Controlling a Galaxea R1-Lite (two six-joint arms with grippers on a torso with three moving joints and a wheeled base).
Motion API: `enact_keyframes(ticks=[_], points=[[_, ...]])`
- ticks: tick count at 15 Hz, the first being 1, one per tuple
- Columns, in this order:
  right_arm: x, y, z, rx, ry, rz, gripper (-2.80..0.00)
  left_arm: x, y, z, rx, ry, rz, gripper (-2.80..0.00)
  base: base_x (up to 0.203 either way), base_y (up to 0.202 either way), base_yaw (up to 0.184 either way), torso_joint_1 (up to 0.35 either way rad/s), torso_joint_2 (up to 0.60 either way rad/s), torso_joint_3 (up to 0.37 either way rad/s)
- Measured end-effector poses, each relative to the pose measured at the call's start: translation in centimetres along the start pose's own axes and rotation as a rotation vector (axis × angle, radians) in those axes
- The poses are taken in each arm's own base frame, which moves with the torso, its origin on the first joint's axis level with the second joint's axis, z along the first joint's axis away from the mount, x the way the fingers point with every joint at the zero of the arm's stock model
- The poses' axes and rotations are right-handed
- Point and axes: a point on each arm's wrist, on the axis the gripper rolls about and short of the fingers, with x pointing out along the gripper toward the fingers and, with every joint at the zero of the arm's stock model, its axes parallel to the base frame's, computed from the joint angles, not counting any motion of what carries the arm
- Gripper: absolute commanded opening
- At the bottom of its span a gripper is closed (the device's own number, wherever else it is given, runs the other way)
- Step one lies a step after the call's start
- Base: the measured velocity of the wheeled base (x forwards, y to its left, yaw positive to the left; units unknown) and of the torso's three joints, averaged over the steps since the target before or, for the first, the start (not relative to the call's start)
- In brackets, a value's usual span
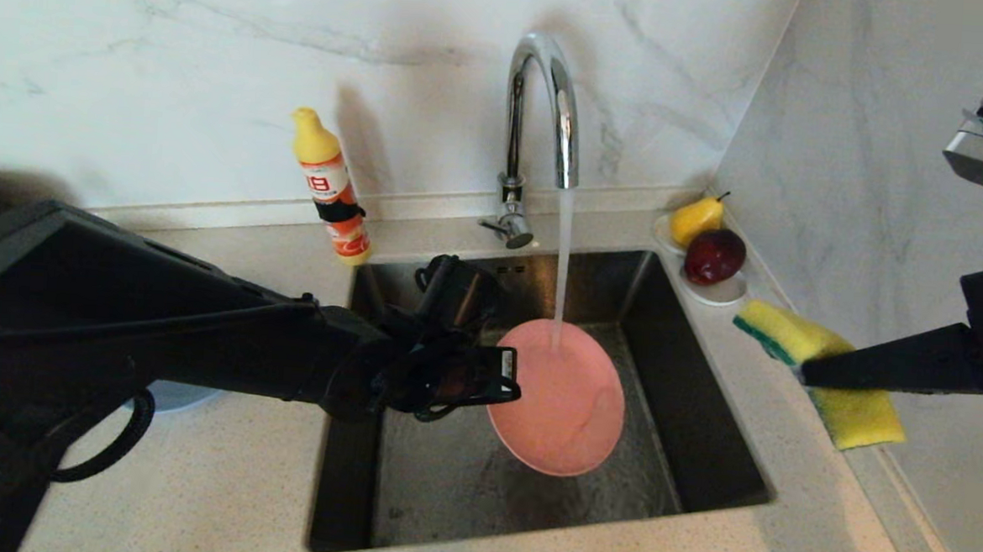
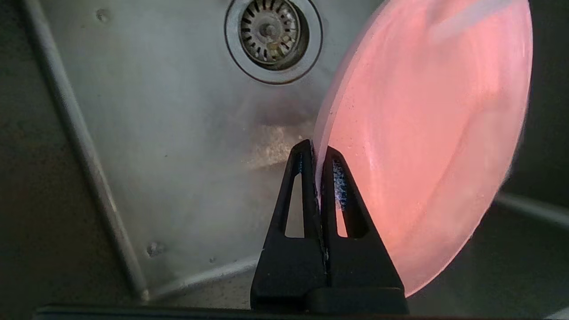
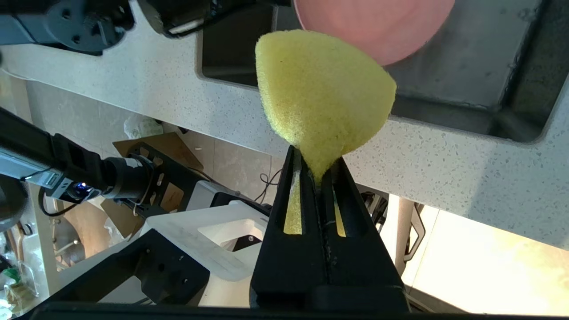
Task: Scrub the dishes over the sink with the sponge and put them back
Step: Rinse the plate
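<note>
The salmon-pink plate [image 1: 558, 401], pinched at its rim by the left gripper [image 2: 316, 153], hangs under running water over the sink [image 1: 703, 422]. The right gripper [image 3: 316, 166] squeezes the sponge [image 1: 823, 369] at the right, apart from it; scrubbing and returning remain.

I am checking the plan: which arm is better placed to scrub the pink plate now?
Probably the right. Its claw is shut on the sponge beside the sink, while the left claw holds the pink plate by its rim under the tap's water.

Sink [image 1: 703, 422]: front half open; pink plate [image 1: 565, 402] and tap [image 1: 543, 102] stream block centre. Bottle [image 1: 332, 188], fruit dish [image 1: 722, 292] crowd rear table.
</note>
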Motion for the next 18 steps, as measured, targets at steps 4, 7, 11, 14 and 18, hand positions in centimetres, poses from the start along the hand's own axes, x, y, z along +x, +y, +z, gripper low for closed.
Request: enact_keyframes(ticks=[4, 7, 11, 14, 18], points=[[0.1, -0.2, -0.3, 0.002, 0.011, -0.006, -2.80, 0.2, 0.0, -0.5, 0.008, -0.001, 0.045, -2.80, 0.000, 0.000, 0.000, 0.000, 0.00, 0.000], [0.3, -0.4, -0.7, 0.004, 0.025, -0.014, -2.80, -1.4, 0.6, -0.3, 0.014, -0.027, 0.109, -2.80, 0.000, 0.000, 0.000, 0.000, 0.00, 0.000], [0.5, -0.5, -1.0, 0.002, 0.036, -0.017, -2.80, -6.0, 3.4, 0.8, 0.050, -0.094, 0.218, -2.80, 0.000, 0.000, 0.000, 0.000, 0.00, 0.000], [0.6, -0.6, -1.1, 0.003, 0.045, -0.022, -2.80, -9.7, 6.3, 1.1, 0.092, -0.143, 0.349, -2.80, 0.000, 0.000, 0.000, 0.000, 0.00, 0.000], [1.0, -0.7, -1.2, -0.002, 0.054, -0.032, -2.80, -13.2, 10.1, 1.8, 0.143, -0.181, 0.487, -2.80, 0.000, 0.000, 0.000, 0.000, 0.00, 0.000]])
